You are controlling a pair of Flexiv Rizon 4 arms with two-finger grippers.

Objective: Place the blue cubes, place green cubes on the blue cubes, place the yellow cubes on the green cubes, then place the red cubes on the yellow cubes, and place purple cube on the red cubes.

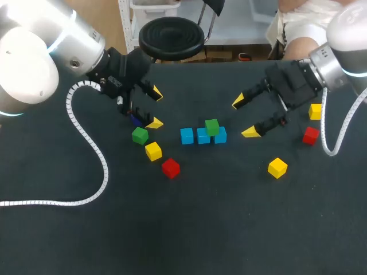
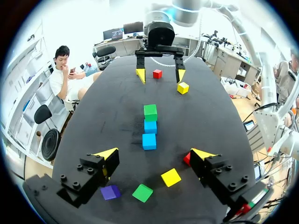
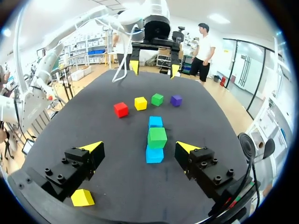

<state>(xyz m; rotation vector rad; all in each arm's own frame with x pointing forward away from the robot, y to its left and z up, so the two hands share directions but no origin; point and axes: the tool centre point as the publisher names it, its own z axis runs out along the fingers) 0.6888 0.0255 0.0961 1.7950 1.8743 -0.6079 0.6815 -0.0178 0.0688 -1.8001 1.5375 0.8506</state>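
Loose green cube [image 1: 139, 136] is being noted left of centre on the surface, just below-left of the left gripper [image 1: 155, 109], whose fingers are being held apart, empty. Right gripper [image 1: 244, 117], also spread and empty, is being noted right of the blue cubes [image 1: 187, 136]. Left arm is judged nearer.

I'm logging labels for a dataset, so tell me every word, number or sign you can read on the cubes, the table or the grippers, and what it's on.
No word, number or sign can be read here.
Blue cube, green cube, yellow cube, red cube, purple cube: plain faces with no print.
Dark table surface: no markings.
Left gripper and right gripper, black with yellow tips: no label shows.
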